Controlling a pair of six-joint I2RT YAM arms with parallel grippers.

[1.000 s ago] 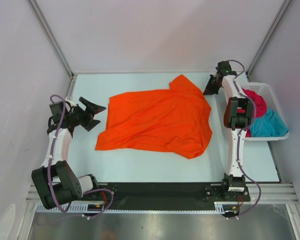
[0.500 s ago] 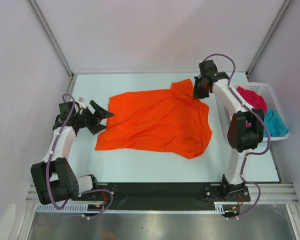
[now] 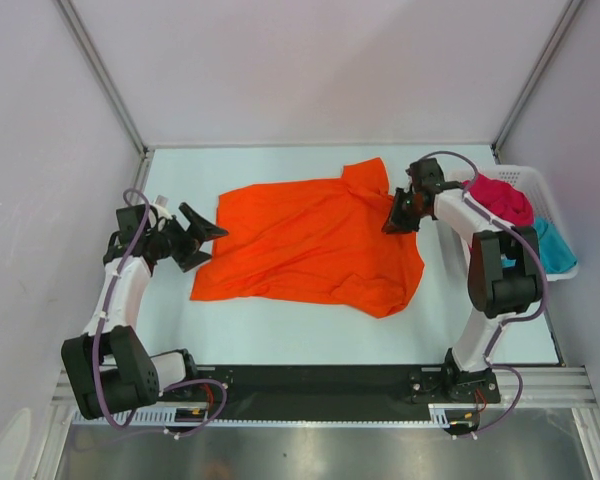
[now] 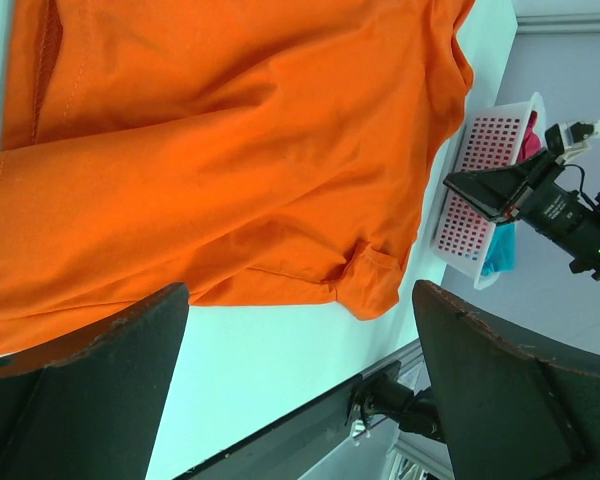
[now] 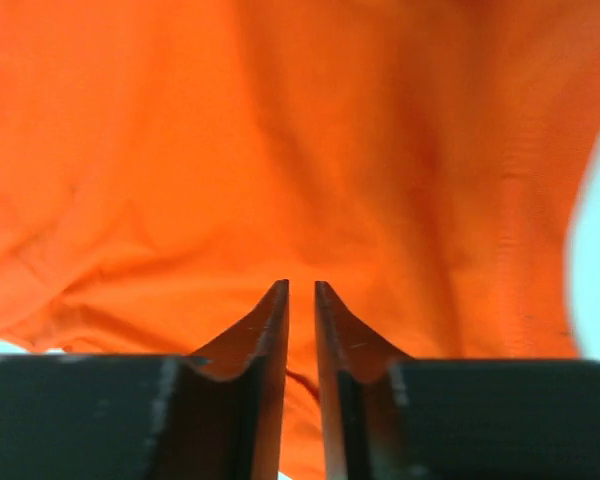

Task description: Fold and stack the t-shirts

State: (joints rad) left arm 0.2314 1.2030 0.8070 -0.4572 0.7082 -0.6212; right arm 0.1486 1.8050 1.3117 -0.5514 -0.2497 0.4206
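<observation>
Centre of the table (image 3: pixel 280 335), top view: orange t-shirt (image 3: pixel 315 240) lies spread out but rumpled, one short sleeve jutting toward the upper middle of the frame, lower right corner bunched into a rounded fold. Left edge of the cloth runs ragged and slanted. Left tool (image 3: pixel 210 244) sits at the left of the frame, just off that left edge, jaws wide apart and holding nothing; in the left wrist view its two dark fingers (image 4: pixel 90 390) stand at the lower corners with bare table and the shirt's hem between them. Right tool (image 3: pixel 392 224) is down at the shirt's right edge, just below the sleeve, over or on the cloth. In the right wrist view its fingers (image 5: pixel 265 340) stand nearly together, only a thin slit between them, orange fabric filling the frame behind; cannot tell whether any cloth is pinched in that slit. Far right of the top view: white lattice basket (image 3: pixel 520 175) against the table's right side, with the crimson t-shirt (image 3: pixel 505 200) heaped in its upper part and the teal t-shirt (image 3: pixel 552 250) crumpled below it, both unfolded. Basket and orange shirt lie apart, the right arm between them.
</observation>
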